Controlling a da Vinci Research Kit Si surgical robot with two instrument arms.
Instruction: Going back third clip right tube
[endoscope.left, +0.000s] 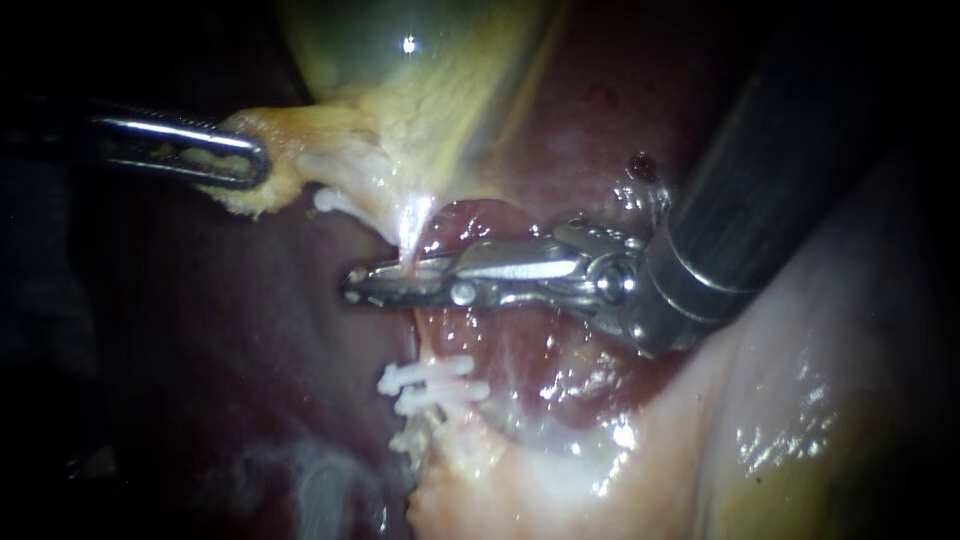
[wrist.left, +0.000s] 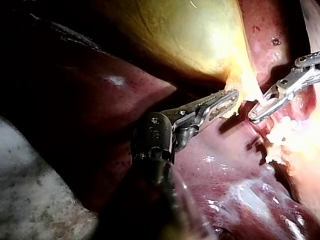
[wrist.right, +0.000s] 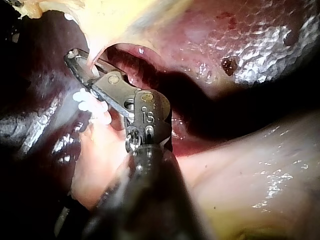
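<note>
The tube (endoscope.left: 412, 225) is held crosswise in the closed jaws of the right instrument (endoscope.left: 365, 283), just above the clips (endoscope.left: 432, 385), while the gallbladder (endoscope.left: 400, 80) is gripped by the left instrument (endoscope.left: 240, 165).

This is a surgery lab, a place where a robot works on body parts. You can tell from the wet, shiny insides up close: a dark red liver (endoscope.left: 200, 400) and a yellow-green gallbladder (endoscope.left: 420, 50). Two thin metal tools reach in, the left instrument (endoscope.left: 235, 160) and the right instrument (endoscope.left: 365, 283) (long shiny sticks, not kitchen things). Small white clips (endoscope.left: 435, 385) sit on a thin pale tube (endoscope.left: 412, 225). Bright light falls on the middle, with dark all around. Beside the liver lies a pale grey speckled surface (wrist.left: 35, 200).
</note>
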